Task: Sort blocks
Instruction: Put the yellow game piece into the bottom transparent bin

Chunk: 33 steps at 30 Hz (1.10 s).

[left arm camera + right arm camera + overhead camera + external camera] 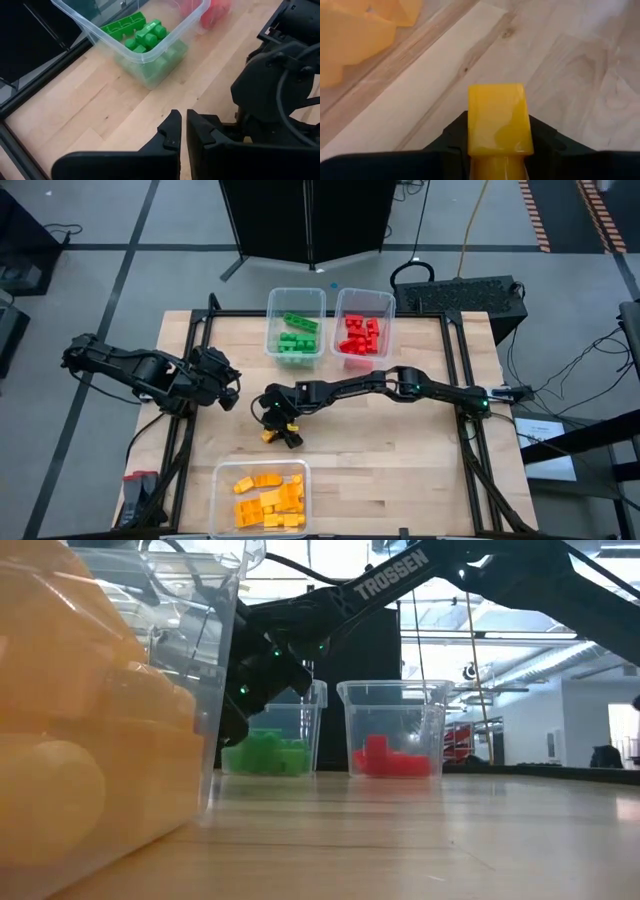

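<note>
Right gripper (281, 430) is low over mid-table, fingers clamped on a yellow block (498, 120), between the far tubs and the near tub of yellow blocks (268, 500). Green blocks (297, 337) and red blocks (360, 337) sit in separate far tubs. Left gripper (182, 131) waits at the left, fingers together, holding nothing.

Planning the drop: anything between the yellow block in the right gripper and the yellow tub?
Nothing visible. The right gripper holds the yellow block over bare wood; only open table lies between it and the yellow tub near the table's front edge.
</note>
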Each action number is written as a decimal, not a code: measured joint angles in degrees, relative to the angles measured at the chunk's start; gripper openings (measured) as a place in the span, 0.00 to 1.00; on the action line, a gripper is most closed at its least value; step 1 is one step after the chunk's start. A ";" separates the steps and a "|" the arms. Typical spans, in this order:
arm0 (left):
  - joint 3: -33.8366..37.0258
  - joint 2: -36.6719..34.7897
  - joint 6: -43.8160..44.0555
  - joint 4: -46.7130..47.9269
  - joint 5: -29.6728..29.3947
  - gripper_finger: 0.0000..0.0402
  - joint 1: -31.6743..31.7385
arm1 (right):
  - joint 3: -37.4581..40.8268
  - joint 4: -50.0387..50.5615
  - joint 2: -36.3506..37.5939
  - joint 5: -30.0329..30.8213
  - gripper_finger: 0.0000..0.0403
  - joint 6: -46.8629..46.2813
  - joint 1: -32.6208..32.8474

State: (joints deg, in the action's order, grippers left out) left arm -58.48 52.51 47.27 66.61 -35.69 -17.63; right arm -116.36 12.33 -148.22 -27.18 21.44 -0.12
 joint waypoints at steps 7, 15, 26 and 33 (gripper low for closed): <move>-0.01 0.00 -0.04 0.00 -0.05 0.00 0.00 | -0.06 1.61 0.44 -0.04 0.28 -6.01 -0.19; -0.02 -0.04 -0.13 0.15 -0.14 0.00 0.00 | -0.35 7.78 5.17 -0.17 0.28 -7.99 -1.11; -0.02 -0.04 -0.02 0.35 -0.15 0.00 0.00 | -0.37 19.22 20.02 2.10 0.28 -6.30 -5.85; -0.02 -0.04 0.00 0.31 -0.14 0.00 -0.02 | -0.41 31.87 29.56 4.19 0.28 -4.48 -10.17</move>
State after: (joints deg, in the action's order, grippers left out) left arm -58.50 52.47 47.27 66.92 -35.83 -17.65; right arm -116.77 44.21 -118.66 -22.99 16.96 -10.29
